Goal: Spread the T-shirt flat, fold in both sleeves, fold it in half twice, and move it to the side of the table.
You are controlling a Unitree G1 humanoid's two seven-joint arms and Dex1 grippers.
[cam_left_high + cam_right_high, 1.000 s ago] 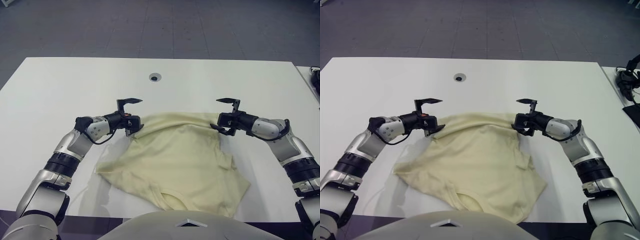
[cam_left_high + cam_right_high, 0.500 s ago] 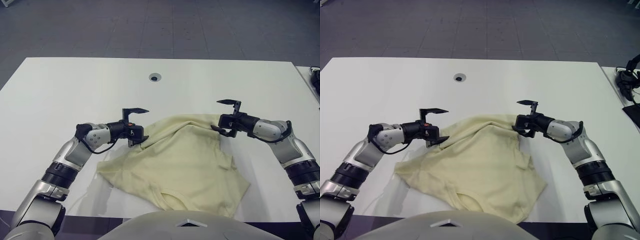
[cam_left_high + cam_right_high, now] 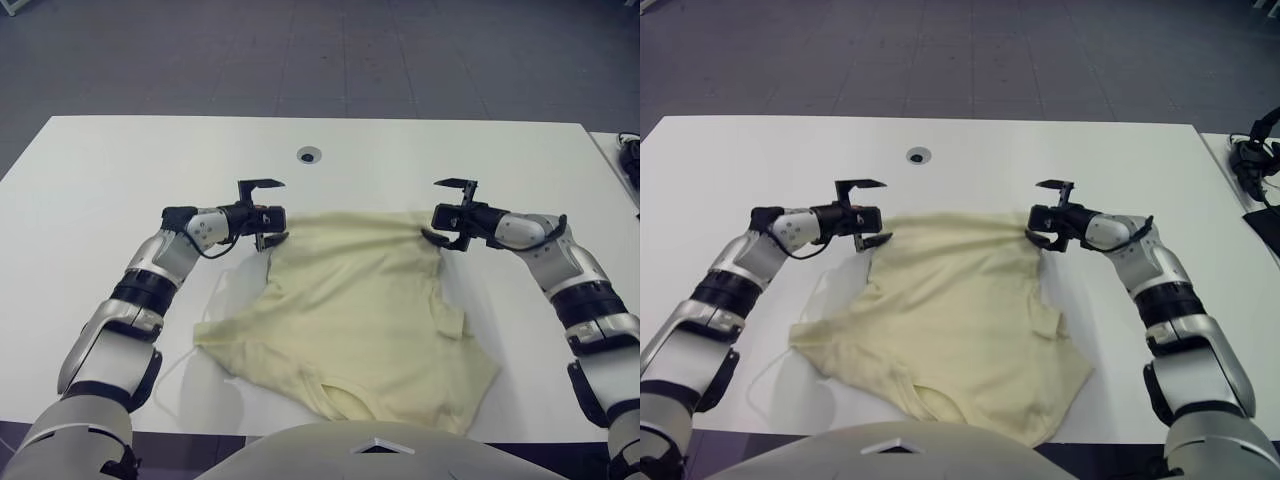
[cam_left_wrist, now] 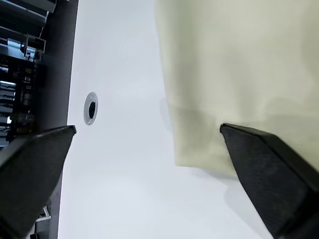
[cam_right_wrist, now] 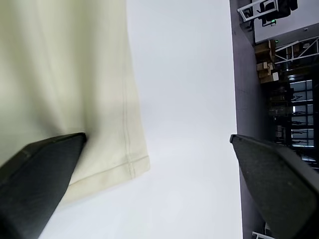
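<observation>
On the tabletop [image 3: 120,150], your left jaws and right jaws stand wide apart at the T-shirt's [image 3: 350,320] two far corners.

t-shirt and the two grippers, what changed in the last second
The left gripper dipped in toward the T-shirt, then swung out and farther up the table; the right gripper edged farther away too. Both are open. The shirt's far edge went with them and lies straighter. The shirt's near part and the table's cable hole stayed put.
</observation>
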